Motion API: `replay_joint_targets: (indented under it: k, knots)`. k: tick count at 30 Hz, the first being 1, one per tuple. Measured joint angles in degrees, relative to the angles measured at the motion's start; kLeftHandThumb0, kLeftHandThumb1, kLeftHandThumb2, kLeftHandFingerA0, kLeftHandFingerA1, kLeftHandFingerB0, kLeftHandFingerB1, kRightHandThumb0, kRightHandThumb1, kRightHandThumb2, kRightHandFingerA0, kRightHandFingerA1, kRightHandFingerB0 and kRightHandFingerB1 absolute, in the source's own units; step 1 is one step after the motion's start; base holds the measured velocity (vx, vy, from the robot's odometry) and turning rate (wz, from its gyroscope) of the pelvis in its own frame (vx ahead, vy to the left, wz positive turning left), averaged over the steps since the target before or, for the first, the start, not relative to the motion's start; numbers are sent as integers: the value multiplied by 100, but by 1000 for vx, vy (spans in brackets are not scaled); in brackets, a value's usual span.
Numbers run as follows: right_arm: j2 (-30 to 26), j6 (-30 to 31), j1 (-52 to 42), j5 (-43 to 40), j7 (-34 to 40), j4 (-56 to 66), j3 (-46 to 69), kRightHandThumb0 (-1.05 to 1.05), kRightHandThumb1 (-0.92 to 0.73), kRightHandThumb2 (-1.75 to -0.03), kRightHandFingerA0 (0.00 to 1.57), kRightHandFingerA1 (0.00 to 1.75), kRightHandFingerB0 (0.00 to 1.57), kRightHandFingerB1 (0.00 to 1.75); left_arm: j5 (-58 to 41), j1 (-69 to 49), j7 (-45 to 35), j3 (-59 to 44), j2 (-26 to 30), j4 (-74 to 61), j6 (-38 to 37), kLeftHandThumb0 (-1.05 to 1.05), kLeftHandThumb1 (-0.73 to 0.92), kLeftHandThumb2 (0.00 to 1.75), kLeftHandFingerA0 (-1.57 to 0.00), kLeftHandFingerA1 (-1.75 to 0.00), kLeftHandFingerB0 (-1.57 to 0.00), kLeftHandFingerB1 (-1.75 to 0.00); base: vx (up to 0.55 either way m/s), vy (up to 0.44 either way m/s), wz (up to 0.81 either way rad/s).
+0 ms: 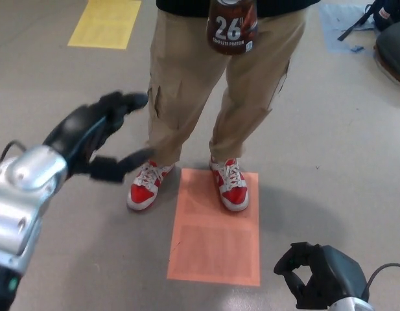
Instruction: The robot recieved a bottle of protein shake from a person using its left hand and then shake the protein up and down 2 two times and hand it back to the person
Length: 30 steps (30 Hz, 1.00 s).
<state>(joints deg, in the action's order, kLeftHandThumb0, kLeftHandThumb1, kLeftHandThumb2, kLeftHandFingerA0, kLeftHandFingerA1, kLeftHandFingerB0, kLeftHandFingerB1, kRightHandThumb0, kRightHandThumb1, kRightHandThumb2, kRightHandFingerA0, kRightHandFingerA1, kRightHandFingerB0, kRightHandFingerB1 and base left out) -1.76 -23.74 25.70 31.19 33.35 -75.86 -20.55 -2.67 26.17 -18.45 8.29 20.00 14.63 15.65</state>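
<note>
With the protein shake bottle (232,26) up at the person's waist, well apart from the left hand (99,136), whose fingers are spread and empty, residual risk is that hand swinging into the person's legs (187,97).

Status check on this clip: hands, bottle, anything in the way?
Left hand open, empty. Right hand low, idle. Bottle up with the person. Nothing between.
</note>
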Motion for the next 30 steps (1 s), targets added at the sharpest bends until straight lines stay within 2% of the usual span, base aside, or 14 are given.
replay_joint_targets:
  k: [1, 3, 7, 11, 14, 15, 16, 17, 18, 19, 22, 23, 27, 30]
  knots:
    - [0, 0, 10, -1, -1, 0, 1, -48, -54, -116, 105, 109, 92, 86, 27, -85, 41, 1, 17, 57, -73, -49, 53, 56, -49, -38, -24, -30, 0, 0, 0]
    - [0, 1, 51, 0, -3, 0, 5, -49, -54, -114, 100, 105, 91, 83, 100, -255, 159, 17, 56, 253, -251, -48, 54, 56, -50, -39, -24, -30, 0, 0, 0]
    - [0, 2, 148, -1, -4, 1, 22, -45, -53, -113, 102, 100, 95, 76, 270, -498, 441, 118, 109, 790, -579, -46, 52, 56, -55, -41, -23, -30, 0, 0, 0]
    - [-1, 2, 205, -1, -5, 1, 52, -45, -54, -116, 102, 105, 91, 84, 483, -681, 800, 308, 137, 1460, -902, -45, 52, 56, -56, -41, -22, -30, 0, 0, 0]
    - [-1, 2, 225, -1, -9, 1, 78, -44, -53, -115, 100, 101, 90, 82, 659, -768, 1091, 486, 147, 1968, -1139, -46, 54, 57, -54, -40, -20, -29, 0, 0, 0]
    - [-1, 2, 232, -2, -11, 0, 85, -43, -52, -113, 100, 102, 95, 72, 710, -788, 1181, 542, 151, 2120, -1217, -56, 47, 72, -45, -48, -14, -37, 0, 0, 0]
    - [-1, 3, 246, -2, -17, 0, 93, -43, -52, -113, 100, 102, 95, 72, 786, -809, 1314, 632, 155, 2347, -1329, -56, 47, 72, -45, -48, -14, -37, 0, 0, 0]
    - [-1, 3, 256, -2, -22, 0, 100, -43, -51, -115, 101, 103, 91, 82, 834, -820, 1396, 689, 158, 2494, -1400, -47, 58, 58, -48, -38, -18, -28, 0, 0, 0]
    - [-1, 4, 268, -3, -27, 0, 108, -43, -51, -115, 101, 103, 91, 82, 892, -833, 1501, 751, 160, 2671, -1495, -47, 58, 58, -48, -38, -18, -28, 0, 0, 0]
    - [-2, 5, 279, -4, -35, 0, 116, -45, -55, -110, 105, 104, 96, 71, 937, -839, 1589, 810, 163, 2821, -1578, -54, 49, 72, -37, -45, -12, -36, 0, 0, 0]
    - [-2, 9, 328, -5, -63, 0, 129, -43, -52, -112, 105, 107, 97, 73, 1074, -843, 1846, 963, 164, 3258, -1842, -54, 51, 74, -33, -44, -9, -35, 0, 0, 0]
    - [-2, 11, 340, -5, -69, 0, 131, -45, -53, -114, 108, 109, 91, 83, 1103, -842, 1901, 995, 164, 3346, -1904, -56, 53, 75, -34, -44, -10, -35, 0, 0, 0]
    - [-7, 23, 422, -10, -100, -2, 148, -47, -53, -115, 107, 108, 92, 83, 1296, -790, 2195, 1210, 168, 3829, -2243, -59, 56, 80, -30, -44, -7, -32, 0, 0, 0]
    - [-12, 40, 496, -14, -123, -3, 166, -45, -52, -116, 104, 109, 92, 84, 1484, -674, 2422, 1423, 177, 4166, -2477, -60, 57, 80, -35, -45, -9, -37, 0, 0, 0]
